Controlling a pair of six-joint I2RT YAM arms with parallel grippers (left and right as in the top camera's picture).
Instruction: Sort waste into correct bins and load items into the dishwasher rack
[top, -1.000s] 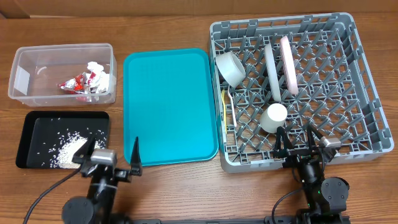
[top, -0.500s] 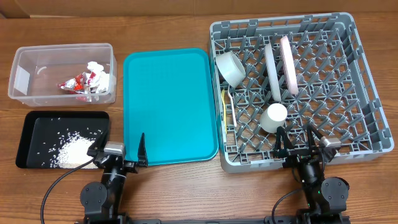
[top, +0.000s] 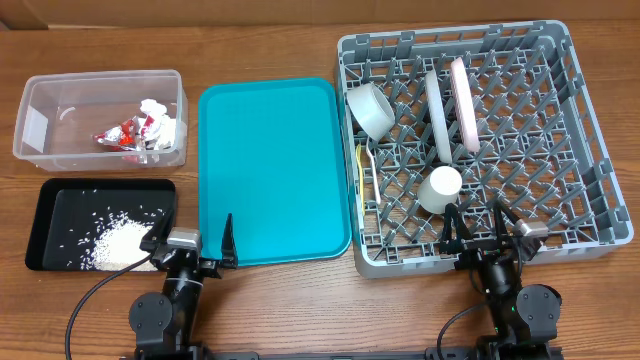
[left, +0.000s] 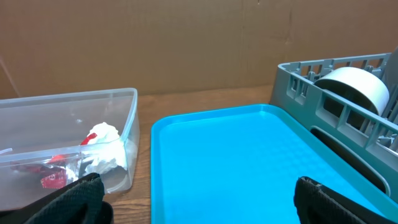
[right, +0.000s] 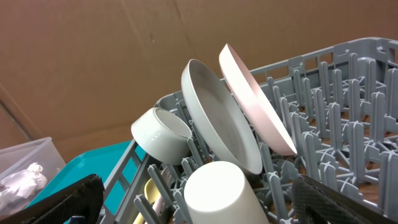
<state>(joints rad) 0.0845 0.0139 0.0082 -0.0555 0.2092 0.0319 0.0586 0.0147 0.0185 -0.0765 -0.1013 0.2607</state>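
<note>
The grey dishwasher rack (top: 560, 200) holds a white cup (top: 439, 188), a grey bowl (top: 370, 110), a pale grey plate (top: 438, 112), a pink plate (top: 463, 100) and a yellow utensil (top: 363, 172). The clear tub (top: 40, 120) holds tissue (top: 160, 125), foil and red packets (top: 118, 133). The black tray (top: 50, 205) holds rice (top: 120, 242). My left gripper (top: 190, 243) is open and empty at the teal tray's near edge. My right gripper (top: 484, 224) is open and empty at the rack's near edge, by the cup (right: 217, 190).
A teal serving tray (top: 275, 170) lies bare between the bins and the rack; it fills the middle of the left wrist view (left: 249, 162). A brown cardboard wall (left: 186, 43) stands behind the table. Bare wood lies along the front edge.
A second ago the left gripper was further left, over the black tray's right corner; it has moved right to the teal tray's near edge. The right arm has not moved.
</note>
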